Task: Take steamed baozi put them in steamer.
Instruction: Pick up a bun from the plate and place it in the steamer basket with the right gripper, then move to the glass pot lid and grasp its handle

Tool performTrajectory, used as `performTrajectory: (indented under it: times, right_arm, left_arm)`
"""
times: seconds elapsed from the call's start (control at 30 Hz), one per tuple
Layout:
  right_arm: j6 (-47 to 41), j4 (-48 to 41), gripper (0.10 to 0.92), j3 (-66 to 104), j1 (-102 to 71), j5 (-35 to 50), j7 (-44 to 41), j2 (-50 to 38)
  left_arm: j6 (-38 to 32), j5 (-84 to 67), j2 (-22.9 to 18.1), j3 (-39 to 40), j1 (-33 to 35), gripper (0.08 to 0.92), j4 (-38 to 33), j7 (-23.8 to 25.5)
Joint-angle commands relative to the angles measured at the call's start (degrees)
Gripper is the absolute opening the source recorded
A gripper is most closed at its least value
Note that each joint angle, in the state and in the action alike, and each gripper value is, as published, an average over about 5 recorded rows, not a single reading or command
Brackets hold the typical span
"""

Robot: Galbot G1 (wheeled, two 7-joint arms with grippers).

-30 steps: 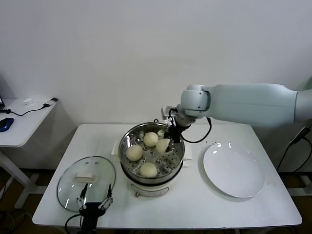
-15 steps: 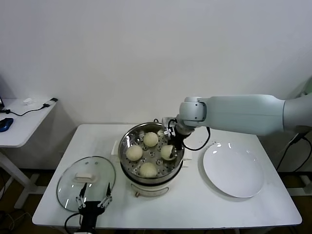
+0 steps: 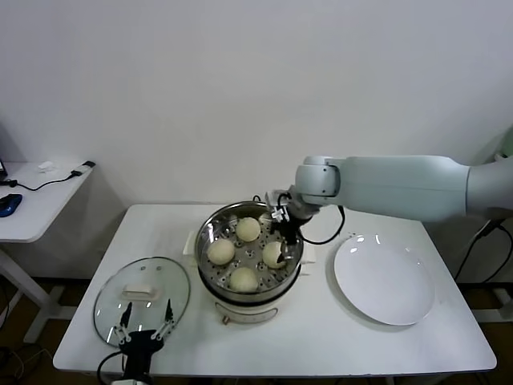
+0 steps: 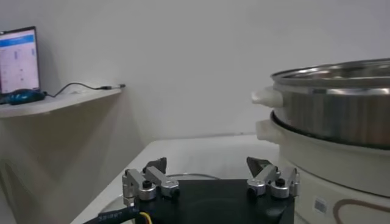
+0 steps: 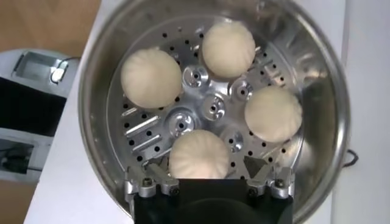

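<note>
A: Item: small domed cream-white dough buns [image 5: 199, 153]?
B: All four inside round shiny steel steamer basket [image 3: 210, 228]; flat white plate [image 3: 385, 281] bare.
A: Pincers?
B: Right pincer [image 5: 209, 181] spread around one bun; left pincer [image 4: 210, 181] spread, idle. Loading looks complete.

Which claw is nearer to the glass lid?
Left. The left claw hangs open at the glass lid's near edge; the right claw is open over the steamer, farther away.

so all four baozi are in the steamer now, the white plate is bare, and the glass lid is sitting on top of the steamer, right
Not quite: the glass lid is not on the steamer. In the head view it lies flat on the table to the robot's left of the steamer, which stands uncovered. The rest holds: all four baozi sit in the basket and the white plate is bare.
</note>
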Motion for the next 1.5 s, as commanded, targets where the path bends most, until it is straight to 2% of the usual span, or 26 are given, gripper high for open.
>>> performTrajectory:
  times: [0.03, 0.17, 0.33, 0.47, 0.57, 0.7, 0.8, 0.97, 1.17, 1.33, 1.4, 1.5]
  right_arm:
    - [5.9, 0.29, 0.823, 8.06, 2.96, 5.91, -3.28, -11.35]
    - [6.0, -0.02, 0.823, 24.16, -6.17, 9.74, 9.55, -20.98]
    - [8.03, -0.34, 0.823, 49.67, -26.0, 4.57, 24.93, -30.21]
    - [14.13, 2.01, 0.823, 71.52, -49.4, 2.32, 32.69, -36.61]
    - [18.44, 4.4, 0.823, 91.35, -72.04, -0.7, 37.28, -38.0]
    - [20.71, 8.51, 0.823, 120.61, -102.56, -8.0, 38.15, -32.77]
    - [24.7, 11.26, 0.823, 132.6, -116.99, -11.06, 37.83, -25.28]
    - [32.55, 13.26, 0.823, 139.25, -130.34, -12.98, 38.21, -12.69]
    - [41.79, 12.14, 0.823, 137.14, -135.91, -14.61, 39.33, -3.16]
    - [46.7, 11.21, 0.823, 133.27, -137.52, -17.39, 40.02, 2.31]
    - [47.53, 11.05, 0.823, 131.94, -137.66, -18.64, 40.31, 4.13]
    - [47.85, 11.05, 0.823, 130.46, -137.52, -20.33, 40.84, 6.35]
  left_arm:
    - [1.72, -1.84, 0.51, -0.4, 0.37, 0.823, -2.1, -1.51]
    - [4.63, -1.51, 0.84, -0.73, 0.64, 0.823, -4.31, -1.73]
    - [5.29, -0.35, 1.28, -1.48, -0.65, 0.823, -4.54, -1.02]
    - [5.32, -1.39, 1.77, -1.97, -1.99, 0.823, -4.4, -0.17]
    - [5.89, -3.47, 2.56, -2.32, -3.05, 0.823, -4.45, 0.23]
    - [6.03, -3.65, 3.88, -3.39, -4.28, 0.823, -3.76, 1.53]
    - [4.92, -1.69, 5.12, -4.3, -5.04, 0.823, -2.61, 2.39]
    - [2.76, 0.75, 6.02, -4.81, -5.67, 0.823, -0.86, 2.17]
    - [-0.41, 2.9, 6.04, -4.56, -5.07, 0.823, 1.55, -0.12]
    - [-5.15, 11.33, 6.24, -4.57, -4.53, 0.823, 4.14, -4.72]
    - [-7.4, 17.97, 6.38, -4.74, -4.71, 0.823, 5.43, -8.48]
    - [-11.5, 36.58, 7.14, -6.13, -5.44, 0.823, 8.68, -16.24]
